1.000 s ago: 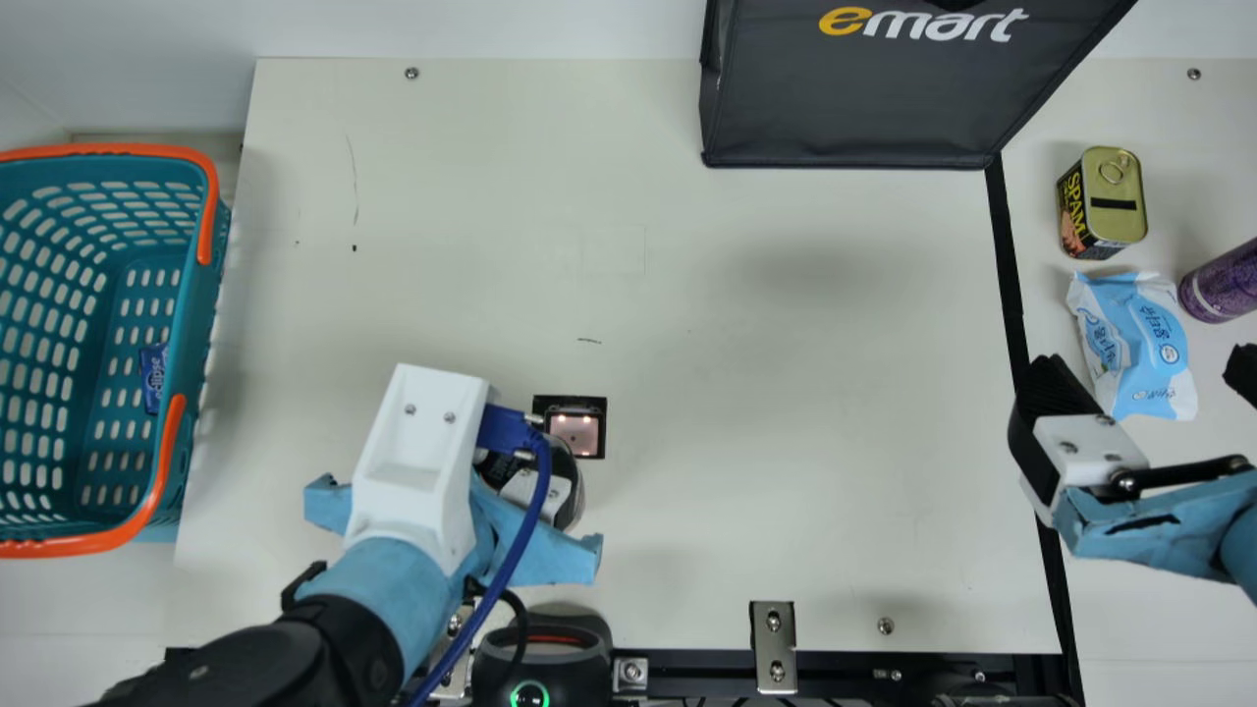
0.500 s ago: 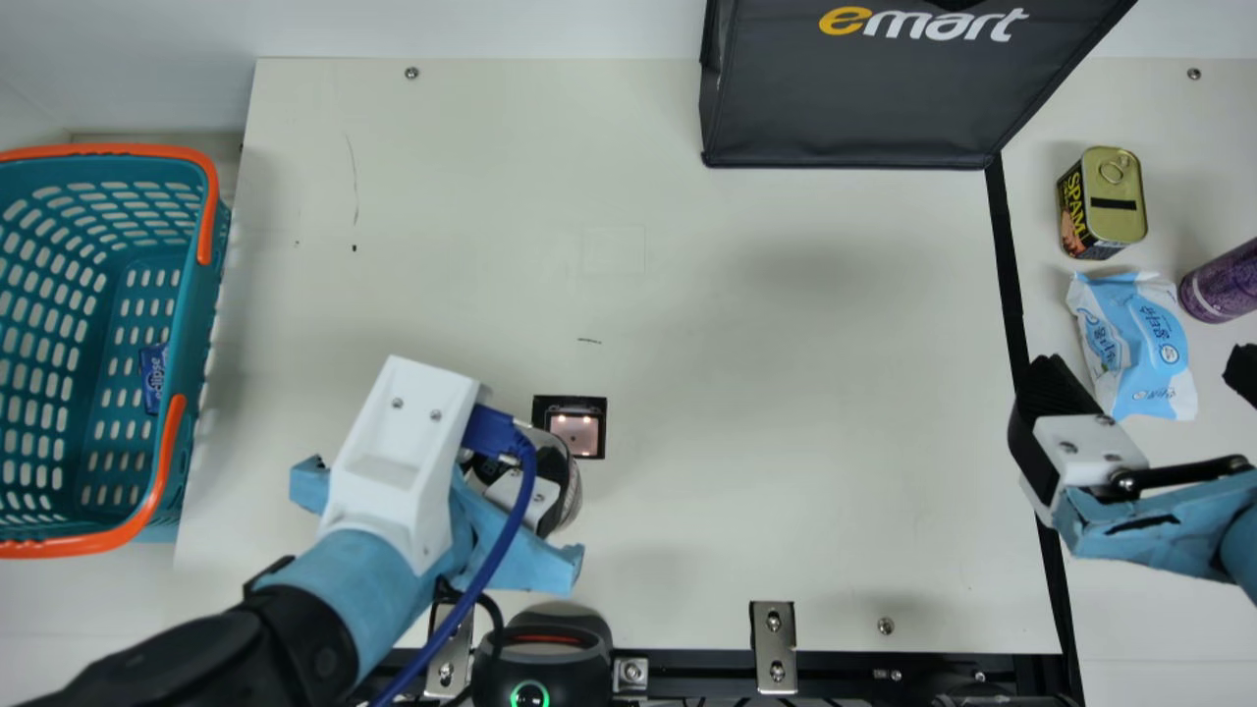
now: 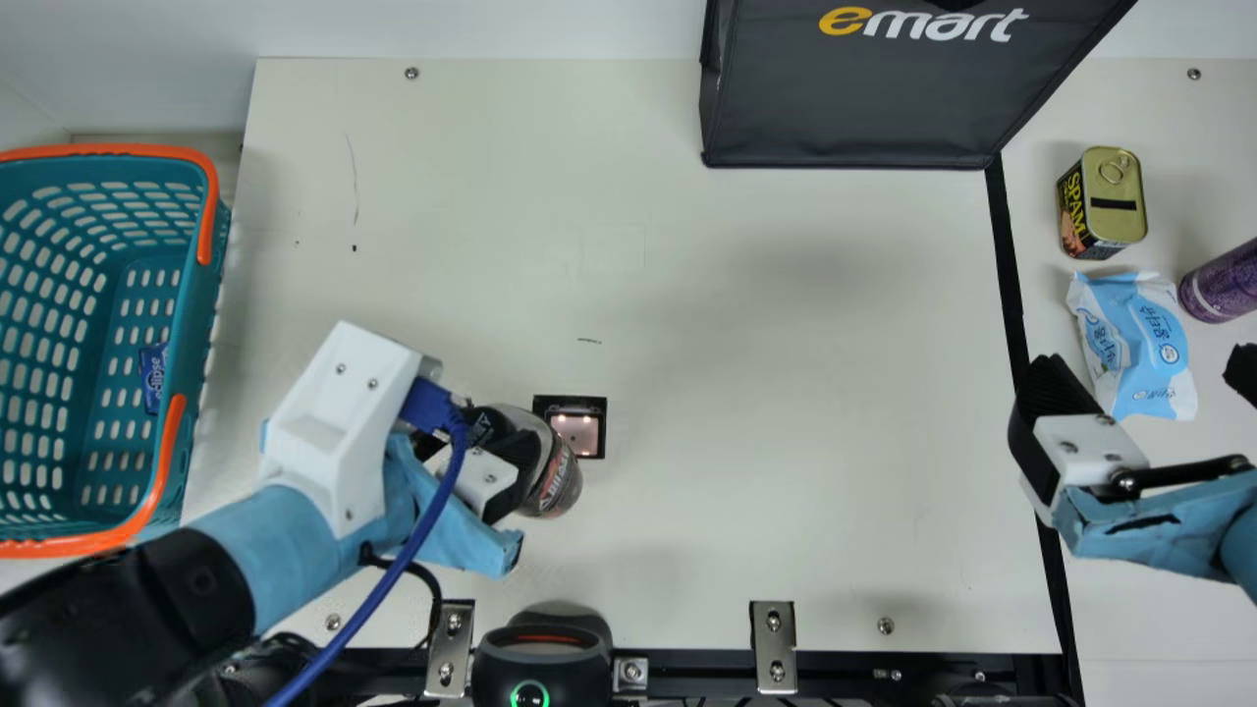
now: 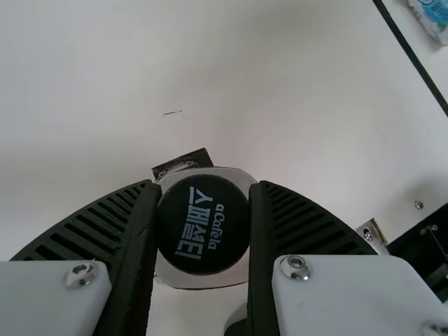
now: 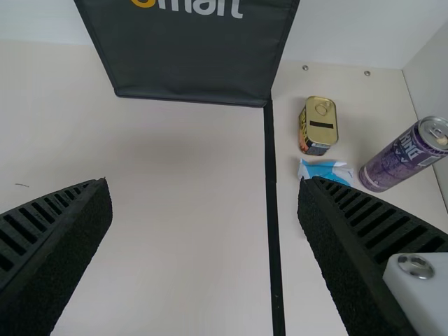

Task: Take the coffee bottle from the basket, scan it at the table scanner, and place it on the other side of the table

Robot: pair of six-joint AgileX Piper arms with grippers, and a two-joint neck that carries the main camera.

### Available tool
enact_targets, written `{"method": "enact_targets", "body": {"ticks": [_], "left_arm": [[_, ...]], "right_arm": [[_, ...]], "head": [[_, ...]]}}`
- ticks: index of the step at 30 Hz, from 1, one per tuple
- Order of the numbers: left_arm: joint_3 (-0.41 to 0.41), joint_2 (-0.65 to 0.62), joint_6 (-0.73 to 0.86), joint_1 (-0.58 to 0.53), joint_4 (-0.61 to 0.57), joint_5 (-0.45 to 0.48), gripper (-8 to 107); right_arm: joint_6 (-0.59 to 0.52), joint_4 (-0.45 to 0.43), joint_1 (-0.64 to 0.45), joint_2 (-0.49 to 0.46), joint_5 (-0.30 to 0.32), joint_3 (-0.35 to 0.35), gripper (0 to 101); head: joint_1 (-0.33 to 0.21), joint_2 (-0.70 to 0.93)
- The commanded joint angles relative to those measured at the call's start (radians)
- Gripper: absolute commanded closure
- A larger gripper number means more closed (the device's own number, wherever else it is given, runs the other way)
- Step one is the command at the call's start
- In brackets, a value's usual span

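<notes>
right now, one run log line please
left gripper: closed on coffee bottle | bottle: tilted, beside scanner | right gripper: open, empty | placement: not yet

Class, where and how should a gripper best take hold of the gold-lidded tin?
Probably by its two long side walls, coming from straight above: the tin stands upright, lid up, and is narrowest across those walls, while the pouch lies close to one short end.
</notes>
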Motion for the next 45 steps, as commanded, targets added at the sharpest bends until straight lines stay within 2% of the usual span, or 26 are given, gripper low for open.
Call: {"method": "enact_targets", "body": {"ticks": [1, 11, 16, 22, 30, 39, 45], "left_arm": [[0.009, -0.002, 0.167, 0.051, -0.117, -0.022, 107], [0.022, 0.006, 0.572, 0.229, -0.442, -0.024, 107], [0.015, 0.025, 0.767, 0.332, -0.586, 0.02, 107], [0.003, 0.048, 0.969, 0.436, -0.693, 0.087, 107], [-0.013, 0.064, 1.154, 0.489, -0.704, 0.138, 107], [-0.029, 0.057, 1.224, 0.442, -0.648, 0.121, 107], [-0.04, 0.056, 1.273, 0.417, -0.653, 0.122, 107]], "right_arm": [[0.0, 0.0, 0.0, 0.0, 0.0, 0.0, 6], [0.0, 0.0, 0.0, 0.0, 0.0, 0.0, 6], [0.0, 0.0, 0.0, 0.0, 0.0, 0.0, 6], [0.0, 0.0, 0.0, 0.0, 0.0, 0.0, 6], [0.0, 0.0, 0.0, 0.0, 0.0, 0.0, 6], [0.0, 0.0, 0.0, 0.0, 0.001, 0.0, 6], [0.0, 0.0, 0.0, 0.0, 0.001, 0.0, 6]], "head": [[-0.029, 0.002], [-0.029, 0.002], [-0.029, 0.002], [-0.029, 0.002], [-0.029, 0.002], [-0.029, 0.002], [-0.029, 0.002]]}}
